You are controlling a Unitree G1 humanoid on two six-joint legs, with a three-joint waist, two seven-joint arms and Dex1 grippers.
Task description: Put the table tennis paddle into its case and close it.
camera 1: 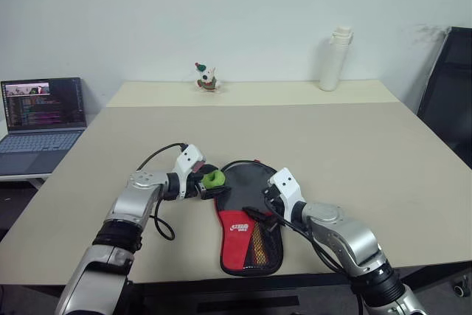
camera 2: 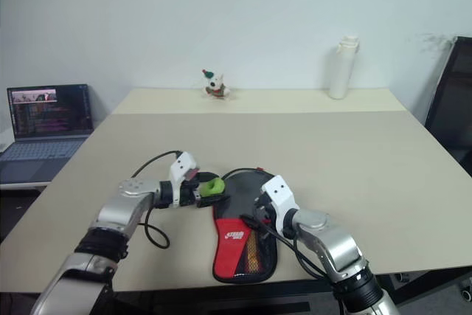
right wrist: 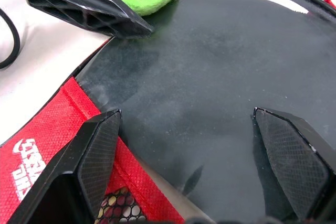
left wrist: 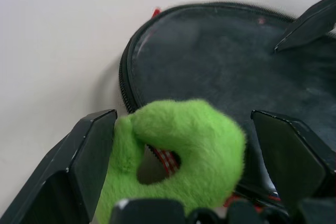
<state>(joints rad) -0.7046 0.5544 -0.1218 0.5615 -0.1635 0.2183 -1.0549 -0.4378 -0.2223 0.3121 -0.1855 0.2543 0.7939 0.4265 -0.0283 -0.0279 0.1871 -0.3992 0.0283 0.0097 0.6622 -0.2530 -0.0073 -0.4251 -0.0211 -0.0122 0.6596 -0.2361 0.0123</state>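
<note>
The case lies flat near the table's front edge: a round black zip pouch whose lower part is red and black with a white logo and a mesh pocket. The table tennis paddle is hidden. My left gripper is at the case's left rim, open, with a fuzzy green loop lying between its fingers. My right gripper hovers open just over the black round face from the right, nothing between its fingers. A small red tab sticks out at the case's far rim.
A laptop stands open on a side table at the left. At the back of the table stand a small figurine and a white bottle. A black chair is at the right. A black cable loops beside my left arm.
</note>
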